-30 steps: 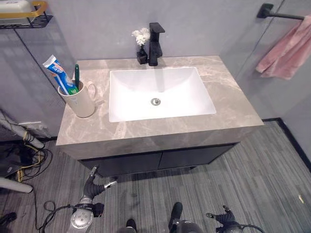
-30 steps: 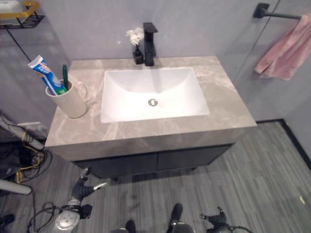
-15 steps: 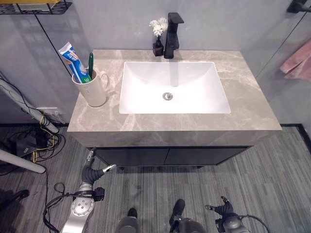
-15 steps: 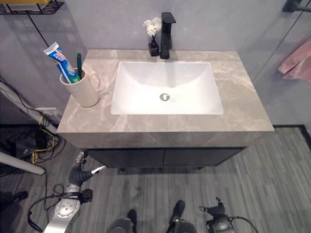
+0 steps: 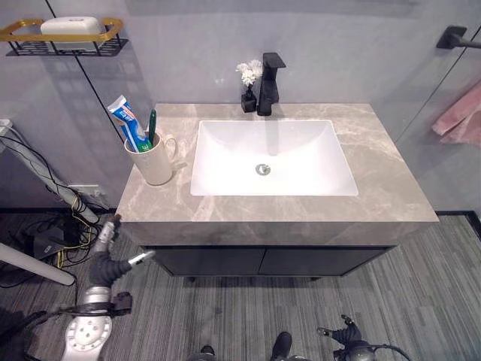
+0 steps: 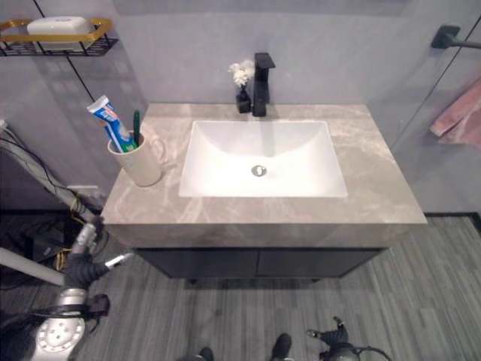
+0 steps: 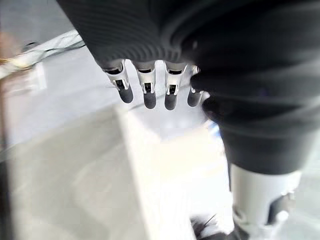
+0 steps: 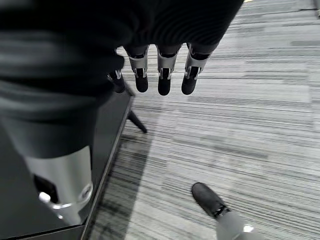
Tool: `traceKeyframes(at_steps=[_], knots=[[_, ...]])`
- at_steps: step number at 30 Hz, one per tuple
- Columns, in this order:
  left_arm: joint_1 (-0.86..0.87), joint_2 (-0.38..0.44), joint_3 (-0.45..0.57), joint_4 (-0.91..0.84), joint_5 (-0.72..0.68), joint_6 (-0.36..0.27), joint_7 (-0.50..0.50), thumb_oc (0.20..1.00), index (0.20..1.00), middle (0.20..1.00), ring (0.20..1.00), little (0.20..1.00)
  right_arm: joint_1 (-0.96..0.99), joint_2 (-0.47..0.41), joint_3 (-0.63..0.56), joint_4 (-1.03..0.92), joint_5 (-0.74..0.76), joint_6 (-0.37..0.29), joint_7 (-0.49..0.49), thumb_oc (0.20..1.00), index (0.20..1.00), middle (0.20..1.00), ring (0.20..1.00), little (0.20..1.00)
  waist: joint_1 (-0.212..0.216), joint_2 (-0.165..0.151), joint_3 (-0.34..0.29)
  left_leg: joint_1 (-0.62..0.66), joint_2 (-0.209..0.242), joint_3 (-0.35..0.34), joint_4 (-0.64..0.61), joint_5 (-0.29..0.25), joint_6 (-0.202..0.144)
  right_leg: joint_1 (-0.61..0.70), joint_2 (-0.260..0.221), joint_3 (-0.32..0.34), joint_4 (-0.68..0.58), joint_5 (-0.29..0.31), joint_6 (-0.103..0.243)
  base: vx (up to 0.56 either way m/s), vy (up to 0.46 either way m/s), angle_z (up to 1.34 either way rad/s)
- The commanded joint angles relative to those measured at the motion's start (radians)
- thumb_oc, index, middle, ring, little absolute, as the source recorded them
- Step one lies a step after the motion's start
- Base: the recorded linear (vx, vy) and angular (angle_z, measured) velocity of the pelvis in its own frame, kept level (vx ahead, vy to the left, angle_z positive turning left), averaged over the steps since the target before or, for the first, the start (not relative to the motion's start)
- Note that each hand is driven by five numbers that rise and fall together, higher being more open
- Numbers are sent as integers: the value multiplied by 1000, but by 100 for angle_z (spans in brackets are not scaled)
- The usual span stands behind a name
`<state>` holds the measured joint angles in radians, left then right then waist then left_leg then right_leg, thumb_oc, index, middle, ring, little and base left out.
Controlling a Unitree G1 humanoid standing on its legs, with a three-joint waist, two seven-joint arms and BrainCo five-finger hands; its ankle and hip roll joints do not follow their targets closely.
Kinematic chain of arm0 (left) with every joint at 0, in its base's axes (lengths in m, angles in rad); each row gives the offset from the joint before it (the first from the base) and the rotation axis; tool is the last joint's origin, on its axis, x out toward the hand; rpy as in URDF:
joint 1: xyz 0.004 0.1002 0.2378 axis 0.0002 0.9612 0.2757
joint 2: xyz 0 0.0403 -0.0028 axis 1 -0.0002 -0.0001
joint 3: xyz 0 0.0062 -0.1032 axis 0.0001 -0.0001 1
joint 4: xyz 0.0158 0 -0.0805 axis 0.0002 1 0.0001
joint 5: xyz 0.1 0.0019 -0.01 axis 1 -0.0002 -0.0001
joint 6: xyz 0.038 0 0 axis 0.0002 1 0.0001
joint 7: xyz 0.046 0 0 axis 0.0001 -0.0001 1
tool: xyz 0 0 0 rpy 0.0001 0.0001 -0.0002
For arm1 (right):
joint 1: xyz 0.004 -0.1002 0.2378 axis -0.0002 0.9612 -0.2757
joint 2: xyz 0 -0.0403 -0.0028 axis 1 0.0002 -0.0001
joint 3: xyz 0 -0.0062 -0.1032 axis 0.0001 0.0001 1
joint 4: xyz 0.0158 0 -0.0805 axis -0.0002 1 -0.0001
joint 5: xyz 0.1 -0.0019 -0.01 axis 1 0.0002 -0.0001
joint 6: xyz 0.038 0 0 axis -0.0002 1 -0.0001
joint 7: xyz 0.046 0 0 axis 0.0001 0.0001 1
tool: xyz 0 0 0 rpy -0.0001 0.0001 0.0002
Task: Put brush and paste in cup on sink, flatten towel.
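A cream cup (image 5: 155,162) stands on the left end of the grey marble countertop (image 5: 391,180). In it stand a blue-and-white toothpaste tube (image 5: 128,124) and a green toothbrush (image 5: 152,125). A pink towel (image 5: 460,120) hangs bunched under a black bar (image 5: 451,36) on the wall at the far right. My left hand (image 5: 105,259) is raised just above counter height by the counter's left front corner, its fingers (image 7: 145,90) straight and holding nothing. My right hand (image 5: 347,340) is low over the floor in front of the cabinet, with its fingers (image 8: 160,80) also straight and empty.
A white basin (image 5: 272,154) is set in the counter, with a black faucet (image 5: 268,73) and a small vase of white flowers (image 5: 246,75) behind it. A wire shelf with soap (image 5: 68,30) hangs at the upper left. Cables (image 5: 52,241) and a white pole (image 5: 30,263) lie on the left floor.
The camera has shifted, so the shelf shows again and the counter sits lower in view. My left arm has risen. The cup, paste and brush have not moved.
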<state>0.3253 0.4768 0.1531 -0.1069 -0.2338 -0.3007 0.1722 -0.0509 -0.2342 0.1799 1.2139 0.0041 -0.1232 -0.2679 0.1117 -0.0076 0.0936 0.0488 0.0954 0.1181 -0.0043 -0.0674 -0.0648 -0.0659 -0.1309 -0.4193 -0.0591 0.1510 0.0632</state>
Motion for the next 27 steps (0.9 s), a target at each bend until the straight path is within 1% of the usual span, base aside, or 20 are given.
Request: traceKeyframes(at_steps=[1, 2, 3, 5, 12, 17, 19, 23, 27], knots=[[-24, 54, 45, -141, -90, -81, -7, 683, 683, 683, 683, 683, -39, 24, 15, 23, -3, -5, 10, 1000, 1000, 1000, 1000, 1000, 12, -38, -8, -126, 4, -67, -83, 154, -6, 102, -137, 28, 71, -76, 139, 0, 0, 0], [-36, 46, 49, -143, -106, -79, -7, 479, 479, 479, 479, 479, -36, 23, 13, 26, -6, -2, 11, 1000, 1000, 1000, 1000, 1000, 11, -39, -9, -130, 4, -68, -83, 156, -8, 100, -138, 24, 67, -73, 139, -16, -9, 7], [-57, 40, 53, -144, -118, -81, -2, 200, 200, 200, 200, 200, -32, 22, 10, 34, -8, 0, 14, 1000, 1000, 1000, 1000, 1000, 9, -39, -9, -138, 5, -71, -83, 158, -9, 97, -138, 21, 61, -68, 141, -12, -8, 8], [-81, 25, 48, -136, -155, -77, -12, 200, 200, 200, 200, 200, -27, 17, 6, 50, -15, 7, 16, 1000, 1000, 1000, 1000, 1000, 4, -39, -10, -146, 6, -74, -83, 161, -11, 94, -138, 20, 52, -62, 142, -3, -10, 6], [-117, 26, 41, -100, -209, -56, -37, 200, 200, 200, 200, 200, -4, -1, -5, 62, -34, 18, 25, 1000, 1000, 1000, 1000, 1000, -17, -31, 0, -161, 11, -72, -83, 168, -14, 78, -131, 32, 42, -54, 139, 2, -2, 2], [-155, 59, 33, -16, -247, -27, -56, 200, 200, 200, 200, 200, 12, -15, -27, 62, -29, 23, 31, 1000, 1000, 1000, 1000, 1000, -46, -23, 12, -168, 19, -61, -83, 172, -16, 59, -124, 51, 36, -43, 139, 16, -4, -4], [-165, 63, 31, 4, -259, -24, -61, 200, 200, 200, 200, 200, 11, -17, -28, 62, -30, 25, 32, 1000, 1000, 1000, 1000, 1000, -49, -22, 14, -170, 20, -58, -83, 173, -17, 55, -123, 54, 33, -40, 139, 14, 1, -5], [-238, 107, 15, 72, -303, -2, -50, 200, 200, 200, 200, 200, -2, -23, -27, 53, -15, 30, 34, 1000, 1000, 1000, 1000, 1000, -76, -16, 29, -191, 25, -48, -83, 181, -19, 27, -116, 68, 29, -32, 141, 12, -3, -4], [-267, 130, 11, 96, -324, 4, -46, 200, 200, 200, 200, 200, -9, -25, -23, 44, -9, 31, 35, 1000, 1000, 1000, 1000, 1000, -85, -16, 39, -205, 28, -47, -83, 185, -20, 8, -116, 72, 33, -27, 142, 6, 0, -4]])
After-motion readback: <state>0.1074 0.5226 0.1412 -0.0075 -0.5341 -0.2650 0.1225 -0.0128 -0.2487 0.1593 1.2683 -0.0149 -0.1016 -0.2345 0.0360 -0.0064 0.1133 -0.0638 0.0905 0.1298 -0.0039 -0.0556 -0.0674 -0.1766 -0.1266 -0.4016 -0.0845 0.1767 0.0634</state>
